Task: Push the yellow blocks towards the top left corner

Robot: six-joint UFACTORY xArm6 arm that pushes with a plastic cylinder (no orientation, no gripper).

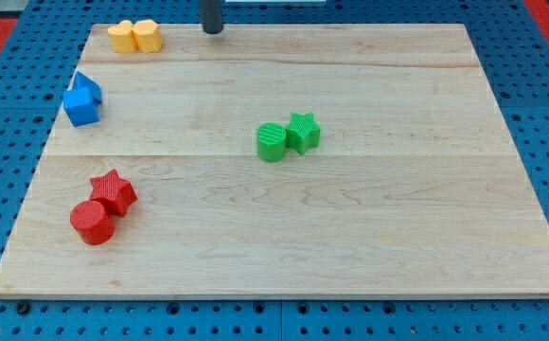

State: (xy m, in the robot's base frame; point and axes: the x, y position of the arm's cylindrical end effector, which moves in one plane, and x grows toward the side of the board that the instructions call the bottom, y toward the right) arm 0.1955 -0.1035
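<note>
Two yellow blocks sit side by side near the board's top left corner: a left one (121, 37) and a right one (147, 35), touching each other. Their exact shapes are hard to make out. My tip (213, 30) is a dark rod end at the view's top edge of the board, to the right of the yellow blocks, with a gap between it and the right yellow block.
Two blue blocks (82, 98) sit at the left edge. A red star (114, 190) and a red cylinder (93, 223) sit at lower left. A green cylinder (272, 142) and a green star (303, 131) sit mid-board. The wooden board (398, 237) lies on a blue pegboard.
</note>
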